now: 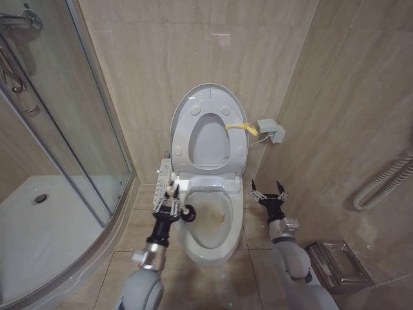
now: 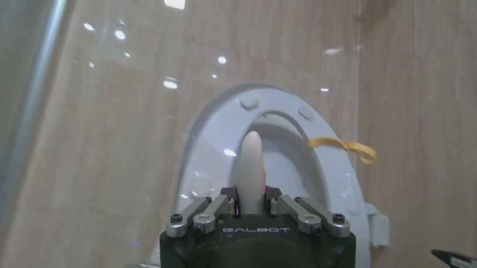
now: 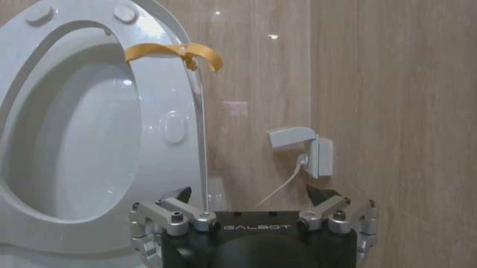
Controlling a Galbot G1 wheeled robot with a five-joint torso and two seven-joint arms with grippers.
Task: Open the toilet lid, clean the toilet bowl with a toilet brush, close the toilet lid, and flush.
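I am looking down at the toilet bowl (image 1: pixel 208 226), which is standing against the far tiled wall with brownish staining showing inside it. The toilet lid (image 1: pixel 208 129) is standing upright against that wall, and the seat ring (image 1: pixel 210 139) is standing raised in front of it; a yellow tab (image 1: pixel 242 127) is hanging off the right edge.

My left gripper (image 1: pixel 173 197) is hovering at the left rim of the bowl, just beside the long button panel (image 1: pixel 162 184) on that side. Its fingers are pinching closed on the toilet brush (image 2: pixel 251 170); in the left wrist view I am seeing the white handle poking up between the closed fingers, with the raised lid behind it. In the head view a small dark part of the brush is sitting at the rim, right next to the gripper.

My right gripper (image 1: pixel 270 195) is hanging to the right of the bowl, apart from it, with its fingers spread wide and holding nothing. In the right wrist view those fingers (image 3: pixel 173 215) are framing the wall socket box (image 3: pixel 309 151) on the right-hand wall, and the yellow tab is showing near the top of the raised lid.

A glass shower enclosure (image 1: pixel 71 129) is sitting to the left, and a metal holder (image 1: pixel 339 265) is fixed to the wall at the near right.
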